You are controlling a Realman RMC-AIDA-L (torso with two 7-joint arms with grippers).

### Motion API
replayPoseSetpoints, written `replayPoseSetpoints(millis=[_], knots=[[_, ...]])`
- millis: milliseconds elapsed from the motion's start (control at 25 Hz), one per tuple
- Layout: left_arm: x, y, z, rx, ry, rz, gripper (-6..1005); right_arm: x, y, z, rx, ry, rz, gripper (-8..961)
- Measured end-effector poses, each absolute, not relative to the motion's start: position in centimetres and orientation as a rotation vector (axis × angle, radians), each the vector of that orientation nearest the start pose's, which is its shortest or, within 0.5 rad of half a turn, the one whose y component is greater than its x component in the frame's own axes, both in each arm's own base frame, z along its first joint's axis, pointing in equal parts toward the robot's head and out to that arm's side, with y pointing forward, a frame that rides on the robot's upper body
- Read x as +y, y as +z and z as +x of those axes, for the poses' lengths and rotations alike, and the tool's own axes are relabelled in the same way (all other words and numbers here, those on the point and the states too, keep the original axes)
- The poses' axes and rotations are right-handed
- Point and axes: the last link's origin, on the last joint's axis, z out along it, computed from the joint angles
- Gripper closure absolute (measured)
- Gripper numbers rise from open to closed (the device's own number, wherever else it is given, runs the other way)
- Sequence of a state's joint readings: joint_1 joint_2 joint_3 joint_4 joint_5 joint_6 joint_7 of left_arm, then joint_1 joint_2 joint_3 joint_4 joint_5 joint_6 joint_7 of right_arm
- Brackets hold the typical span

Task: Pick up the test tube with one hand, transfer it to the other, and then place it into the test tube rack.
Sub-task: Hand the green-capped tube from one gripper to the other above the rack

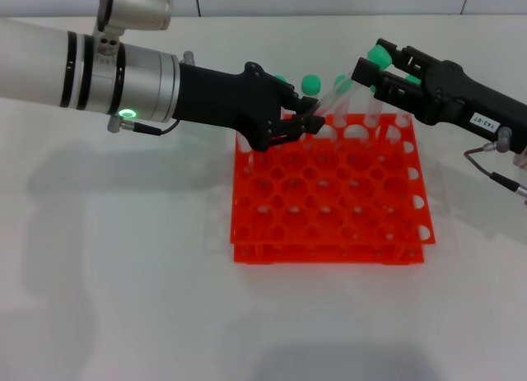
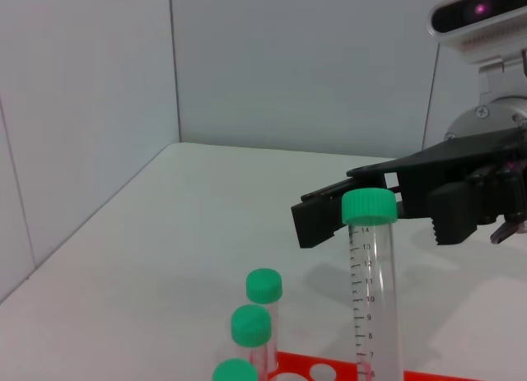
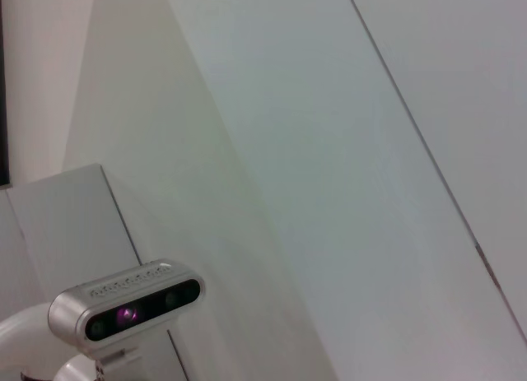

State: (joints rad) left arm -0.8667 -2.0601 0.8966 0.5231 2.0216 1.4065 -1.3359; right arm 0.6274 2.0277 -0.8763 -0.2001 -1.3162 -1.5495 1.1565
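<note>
The test tube [image 1: 379, 53], clear with a green cap, is held aslant above the back row of the orange-red rack [image 1: 329, 200]. In the left wrist view the tube [image 2: 370, 299] rises in front of the rack [image 2: 329, 373]. My right gripper [image 1: 375, 72], the one with the white label, is at cap height. Its jaws stand apart, and the cap sits just off the tip of the far finger [image 2: 321, 216]. My left gripper [image 1: 317, 118], unlabelled, hovers over the rack's back left corner, fingers nearly shut on the tube.
More green-capped tubes [image 1: 310, 83] stand in the rack's back row, between the two grippers; three also show in the left wrist view [image 2: 263, 286]. A thin cable [image 1: 494, 171] hangs under my right wrist. The right wrist view shows only wall and my left wrist camera [image 3: 123, 311].
</note>
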Motion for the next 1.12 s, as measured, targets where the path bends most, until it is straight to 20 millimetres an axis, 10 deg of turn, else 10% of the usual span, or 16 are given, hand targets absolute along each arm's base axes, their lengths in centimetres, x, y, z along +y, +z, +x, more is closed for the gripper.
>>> replayPoseSetpoints(millis=[840,1120], knots=[[39.18,-4.42,-16.27,-0.166,-0.483,-2.969,807,34.87,-1.19,22.42,0.682,1.353,-2.358,243],[39.18,-4.45,-16.29,-0.163,-0.479,-2.969,807,35.04,-1.3,22.19,0.676,1.355,-2.356,476]])
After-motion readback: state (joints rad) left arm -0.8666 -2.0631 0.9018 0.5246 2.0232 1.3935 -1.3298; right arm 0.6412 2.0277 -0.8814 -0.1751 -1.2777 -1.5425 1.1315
